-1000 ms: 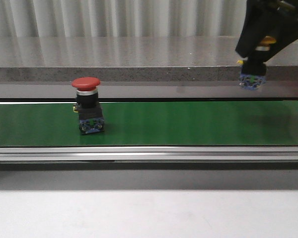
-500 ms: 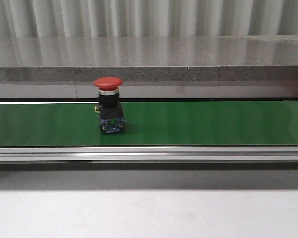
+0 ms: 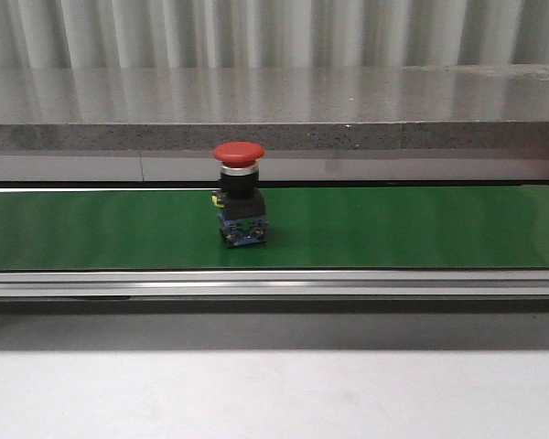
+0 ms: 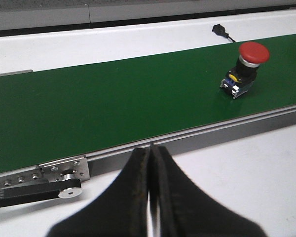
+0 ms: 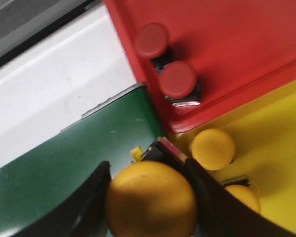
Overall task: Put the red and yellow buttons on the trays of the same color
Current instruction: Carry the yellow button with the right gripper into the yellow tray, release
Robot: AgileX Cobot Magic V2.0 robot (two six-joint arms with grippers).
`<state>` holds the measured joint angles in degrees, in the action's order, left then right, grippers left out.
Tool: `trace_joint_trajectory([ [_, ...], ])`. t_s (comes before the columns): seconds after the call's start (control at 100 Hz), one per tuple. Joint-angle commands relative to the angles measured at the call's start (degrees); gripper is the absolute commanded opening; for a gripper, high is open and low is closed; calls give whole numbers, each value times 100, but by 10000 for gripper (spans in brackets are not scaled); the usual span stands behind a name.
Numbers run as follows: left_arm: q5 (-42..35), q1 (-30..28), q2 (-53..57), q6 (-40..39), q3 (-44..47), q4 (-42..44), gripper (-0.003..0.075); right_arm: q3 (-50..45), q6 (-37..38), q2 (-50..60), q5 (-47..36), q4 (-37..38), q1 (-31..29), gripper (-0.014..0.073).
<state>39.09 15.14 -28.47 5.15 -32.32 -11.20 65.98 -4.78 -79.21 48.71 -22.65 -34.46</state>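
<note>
A red button (image 3: 239, 194) with a black and blue base stands upright on the green conveyor belt (image 3: 393, 227), a little left of centre in the front view; it also shows in the left wrist view (image 4: 245, 64). My left gripper (image 4: 150, 163) is shut and empty, over the white table just in front of the belt's rail. My right gripper (image 5: 150, 197) is shut on a yellow button (image 5: 150, 200), held above the belt's end beside the yellow tray (image 5: 276, 163), which holds two yellow buttons (image 5: 212, 148). The red tray (image 5: 237, 44) holds two red buttons (image 5: 176, 79). Neither gripper shows in the front view.
A grey stone ledge (image 3: 274, 114) runs behind the belt. The belt's metal rail (image 3: 274, 283) and a white table surface (image 3: 274, 393) lie in front. A pulley and bracket (image 4: 64, 177) sit at the belt's end near my left gripper.
The red button has travelled to the right along the belt. My right arm, holding the yellow button at the upper right, has left the front view.
</note>
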Motion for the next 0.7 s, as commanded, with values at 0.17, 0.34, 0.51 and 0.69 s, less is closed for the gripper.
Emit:
trace_joint_trajectory([
  [0.17,-354,38,-30,-17,-164,-112,-20,132,151,-488,-447,-129,-766,130],
  [0.34,-354,38,-30,-17,-164,-112,-20,132,156,-963,-717,-129,-891,130],
  [0.51,-354,38,-30,-17,-164,-112,-20,132,156,-1385,-1056,-134,-879,130],
  [0.69,-354,38,-30,-17,-164,-112,-20,132,156,-1873,-1201,-187,-872,130],
])
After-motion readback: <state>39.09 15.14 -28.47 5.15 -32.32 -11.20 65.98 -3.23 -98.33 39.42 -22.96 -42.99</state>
